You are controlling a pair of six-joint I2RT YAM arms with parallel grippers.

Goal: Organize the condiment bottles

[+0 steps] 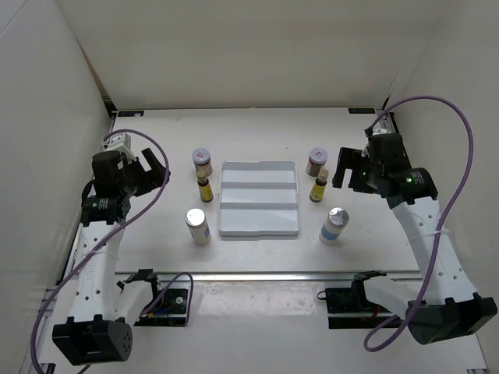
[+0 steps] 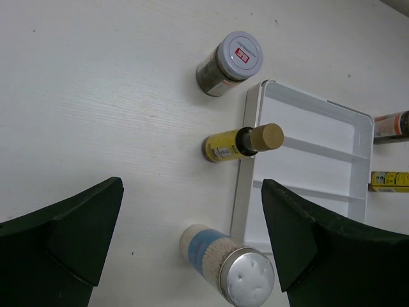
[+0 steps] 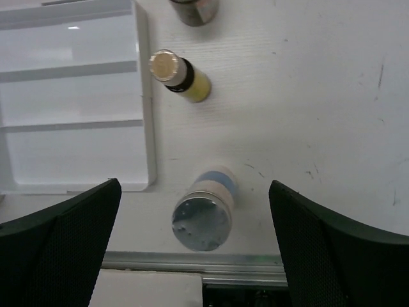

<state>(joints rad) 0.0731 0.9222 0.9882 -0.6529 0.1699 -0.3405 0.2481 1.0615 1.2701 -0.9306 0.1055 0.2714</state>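
Note:
Six condiment bottles stand beside the white tray [image 1: 259, 198]. On its left are a brown jar [image 1: 201, 160], a yellow-and-black bottle [image 1: 204, 189] and a white cylinder [image 1: 198, 226]. On its right are a brown jar [image 1: 316, 161], a yellow-and-black bottle [image 1: 319, 186] and a white cylinder [image 1: 334, 225]. My left gripper [image 1: 156, 167] is open and empty, above and left of the left row. Its wrist view shows that jar [image 2: 230, 62], yellow bottle [image 2: 243, 142] and cylinder [image 2: 227, 262]. My right gripper [image 1: 343, 170] is open and empty, above the right row. Its wrist view shows the cylinder [image 3: 204, 211], yellow bottle [image 3: 180, 77] and jar [image 3: 193, 9].
The tray has three empty stepped compartments and shows in the left wrist view [image 2: 307, 128] and the right wrist view [image 3: 77, 96]. A metal rail [image 1: 265, 274] runs along the table's near edge. White walls enclose the left, back and right sides.

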